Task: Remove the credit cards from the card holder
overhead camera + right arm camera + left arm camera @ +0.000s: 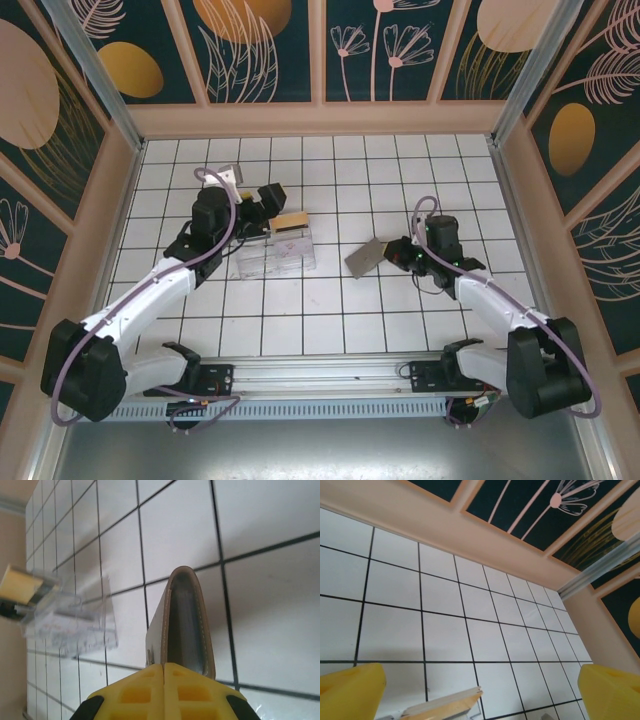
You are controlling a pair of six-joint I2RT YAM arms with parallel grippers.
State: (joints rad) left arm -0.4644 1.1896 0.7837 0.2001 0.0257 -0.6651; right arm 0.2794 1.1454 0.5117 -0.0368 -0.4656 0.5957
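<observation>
I think the job is partway done. My right gripper (398,252) is shut tight on one folded leather wallet. That wallet is out of the holder (278,255) and sits at its 3 o'clock.

My left gripper (280,208) is wide open with nothing in it, right at the holder's far end. Low between its fingers (350,695) I see a tan edge (445,706). I think that is a card left in the holder, but I can't be sure. If so, that one needs pulling out, and the held wallet needs a spot to lie.

There is lots of bare room at the holder's 6 o'clock, and more at its 12 o'clock. The walls (320,118) are well away. The two grippers are near each other, with the held wallet between them, so I would go slow there.
</observation>
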